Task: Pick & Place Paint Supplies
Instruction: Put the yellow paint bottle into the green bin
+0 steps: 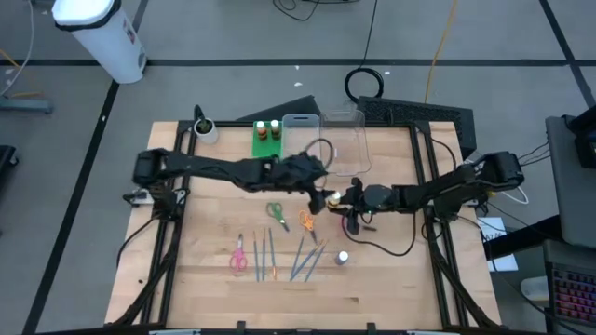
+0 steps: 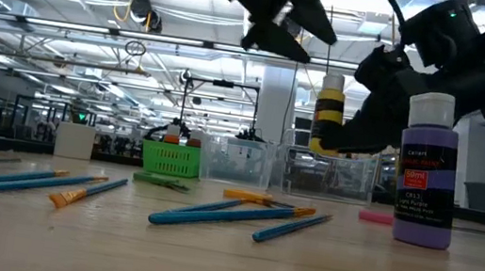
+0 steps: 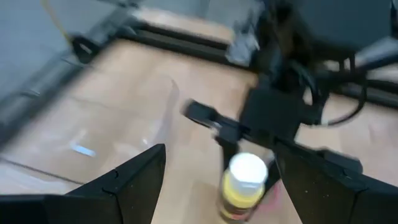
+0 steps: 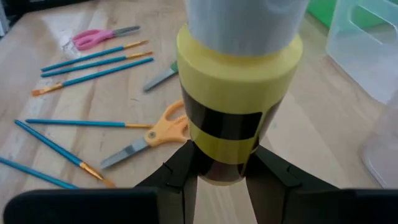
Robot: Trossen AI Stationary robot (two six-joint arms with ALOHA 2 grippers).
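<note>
Yellow paint bottle (image 4: 233,93), white cap, black label band round the middle, held upright off the table in the right gripper (image 4: 221,165), fingers clamped on its lower part; in the high view it sits just beside the clear bins (image 1: 335,140), on the side toward the brushes. Purple paint bottle (image 2: 426,171), white cap, stands upright on the wooden table (image 1: 391,279), near the brushes and farther from the bins than the yellow one. Blue-handled brushes (image 1: 305,259) lie scattered flat on the wood, well out from the bins. Orange scissors (image 4: 152,135) and green scissors (image 1: 276,213) lie between brushes and bins; pink scissors (image 1: 238,255) lie just beside the outermost brushes. Green tray (image 1: 266,138) touches the bins' side and carries two small bottles. Table is light wood planks with a dark frame; grey floor with cables around it; low view shows an open hall with ceiling trusses and lights behind. Left gripper (image 3: 214,180) hovers over the yellow bottle near the bins, fingers spread wide, holding nothing. Left arm reaches across from its base; right arm stretches in low from the opposite side.
</note>
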